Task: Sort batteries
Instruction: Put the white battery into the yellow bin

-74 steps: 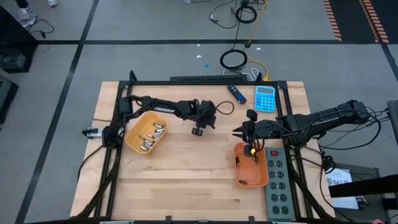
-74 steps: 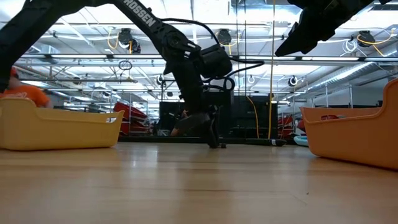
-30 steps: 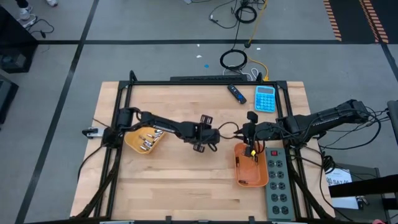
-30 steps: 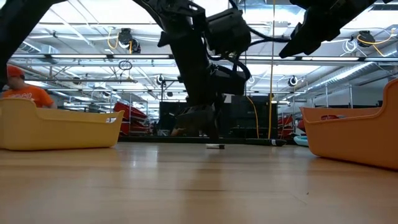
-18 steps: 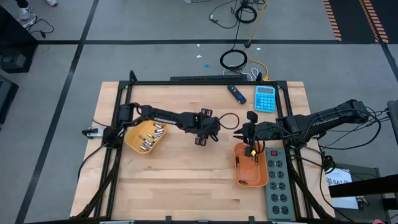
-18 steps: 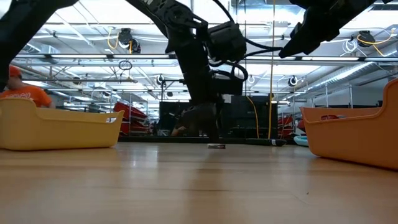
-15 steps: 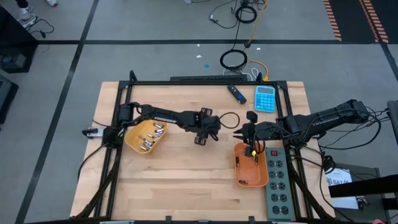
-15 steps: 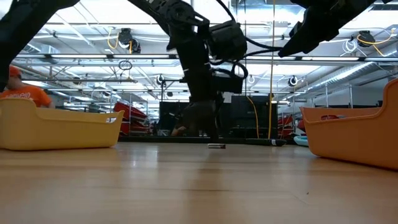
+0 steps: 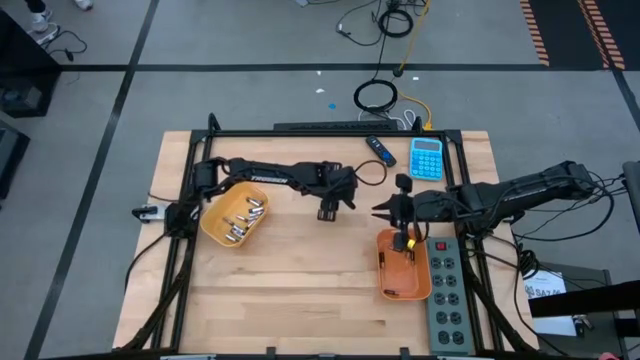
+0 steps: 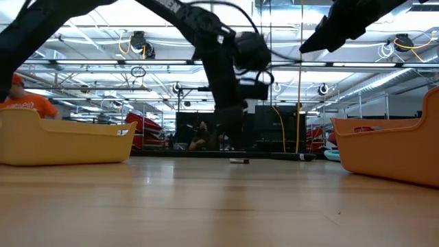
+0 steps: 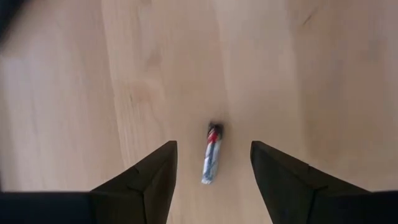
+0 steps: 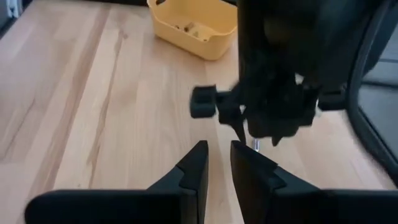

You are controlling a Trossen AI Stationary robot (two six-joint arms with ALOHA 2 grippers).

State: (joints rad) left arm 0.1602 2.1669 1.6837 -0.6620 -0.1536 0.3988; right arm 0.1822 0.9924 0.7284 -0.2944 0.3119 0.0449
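Note:
One small battery (image 11: 211,155), silver with a red end, lies on its side on the bare wood; the low view shows this battery (image 10: 239,160) flat on the table. My left gripper (image 11: 213,149) hovers over it, open, one finger on either side and not touching. In the high view my left gripper (image 9: 327,207) is at mid table. My right gripper (image 9: 381,211) hangs just beyond the far end of the orange tray (image 9: 403,267), open by a narrow gap (image 12: 217,155) and holding nothing. The yellow tray (image 9: 214,225) holds several silver batteries (image 9: 243,216).
A grey power strip (image 9: 447,292) lies right of the orange tray. A blue calculator (image 9: 427,158) and a dark blue-tipped stick (image 9: 379,150) sit near the far edge. A black frame (image 9: 300,133) borders the table. Bare wood spreads across the near half.
My left gripper has risen a little at the middle of the table, and now hangs over the lone battery. That battery has stayed where it lay. My right arm has kept nearly still.

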